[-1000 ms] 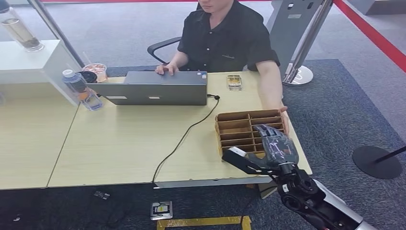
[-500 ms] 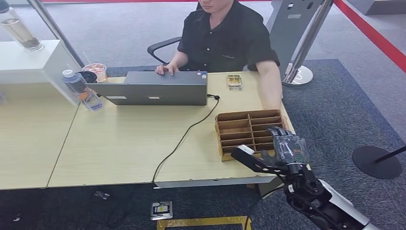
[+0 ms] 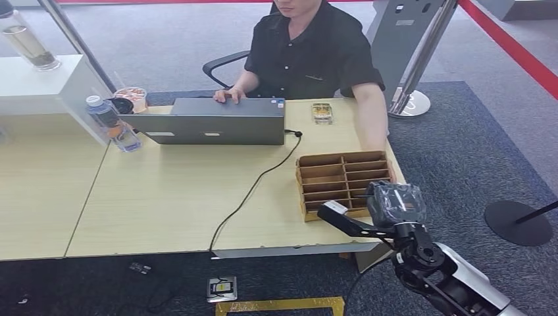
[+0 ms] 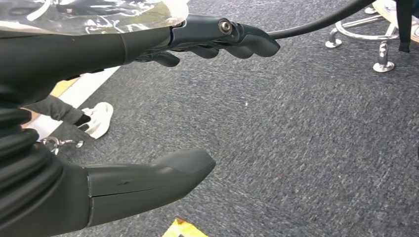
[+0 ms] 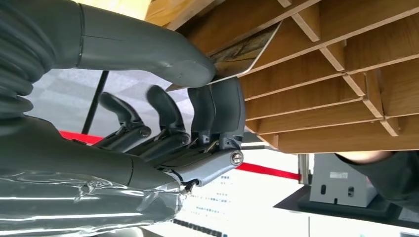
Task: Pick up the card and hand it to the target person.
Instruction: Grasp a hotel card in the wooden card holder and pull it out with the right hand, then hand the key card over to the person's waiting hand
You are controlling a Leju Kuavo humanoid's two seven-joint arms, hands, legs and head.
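Observation:
In the right wrist view the card (image 5: 245,49), thin with a pale edge, stands partly inside a slot of the wooden divider box (image 5: 341,74). My right hand (image 5: 197,94) pinches the card's free corner between the thumb and fingers. In the head view that hand (image 3: 393,204) sits at the box's (image 3: 329,178) near right corner, by the desk's front edge. The target person (image 3: 309,52), in a black shirt, sits behind the desk with one forearm (image 3: 375,125) reaching down to the box's far side. My left hand (image 4: 123,47) hangs over grey carpet, fingers apart and holding nothing.
A grey laptop (image 3: 210,122) stands open in front of the person, its black cable (image 3: 256,181) running across the desk (image 3: 164,197) to the front edge. A water bottle (image 3: 108,122) and a cup (image 3: 131,97) stand at the left. A stanchion base (image 3: 518,222) lies on the right carpet.
My right hand has drawn back from over the box's right side toward its near right corner and the desk's front edge. The person's hand has left the box's far right corner.

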